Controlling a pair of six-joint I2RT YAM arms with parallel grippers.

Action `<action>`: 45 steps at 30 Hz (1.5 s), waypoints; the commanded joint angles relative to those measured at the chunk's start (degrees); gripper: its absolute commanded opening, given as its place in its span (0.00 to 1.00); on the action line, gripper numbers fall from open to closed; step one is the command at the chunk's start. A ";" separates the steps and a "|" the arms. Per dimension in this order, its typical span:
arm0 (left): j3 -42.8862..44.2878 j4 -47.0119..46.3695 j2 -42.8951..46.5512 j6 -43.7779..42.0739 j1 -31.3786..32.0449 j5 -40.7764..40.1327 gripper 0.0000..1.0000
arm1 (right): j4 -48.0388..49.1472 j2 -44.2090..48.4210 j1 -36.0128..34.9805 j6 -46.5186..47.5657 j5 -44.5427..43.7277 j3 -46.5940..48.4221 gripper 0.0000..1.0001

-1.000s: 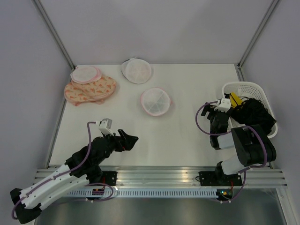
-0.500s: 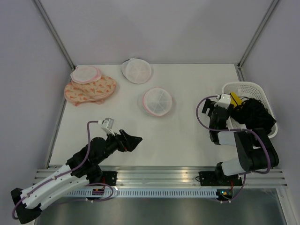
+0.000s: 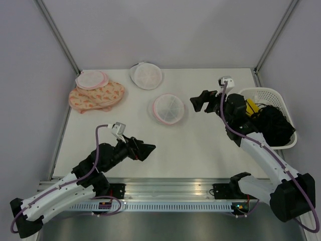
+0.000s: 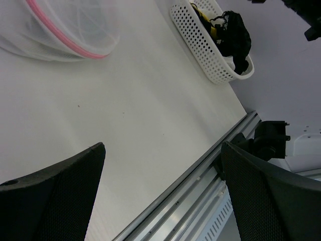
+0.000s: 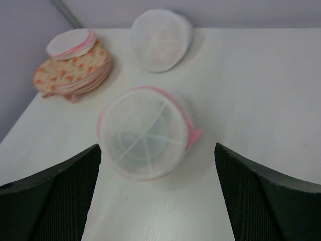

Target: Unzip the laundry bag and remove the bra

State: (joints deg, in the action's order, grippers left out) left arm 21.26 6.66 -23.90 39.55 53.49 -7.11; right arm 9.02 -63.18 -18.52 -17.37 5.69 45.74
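A white worktop (image 3: 200, 145) is sitting inside lilac walls (image 3: 175, 30). The left end effector (image 3: 144, 149) and right end effector (image 3: 200, 102) are gaping wide, empty.

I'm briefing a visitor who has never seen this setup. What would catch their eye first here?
Probably the round mesh laundry bag with pink trim, lying in the middle of the table, with the right gripper open a little to its right. Then the white basket of dark clothes at the right edge, and the peach patterned pile at the far left.
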 commanded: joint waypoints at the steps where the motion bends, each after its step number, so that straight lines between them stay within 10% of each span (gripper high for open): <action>1: 3.00 -4.28 -0.88 -5.01 0.21 0.35 1.00 | -5.16 4.54 -2.73 -7.86 14.77 -2.75 0.98; 9: 1.25 -12.71 -4.75 -4.83 0.21 5.17 1.00 | 1.09 16.33 -11.62 -16.46 14.44 -12.15 0.98; 45: -1.39 -11.75 -4.23 -3.34 0.21 1.49 1.00 | 1.44 9.12 -11.62 -19.20 7.23 -19.19 0.98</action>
State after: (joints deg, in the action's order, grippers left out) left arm 20.36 -4.38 -28.69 36.77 53.49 -4.45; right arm 8.19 -54.17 -30.15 -37.08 12.69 26.37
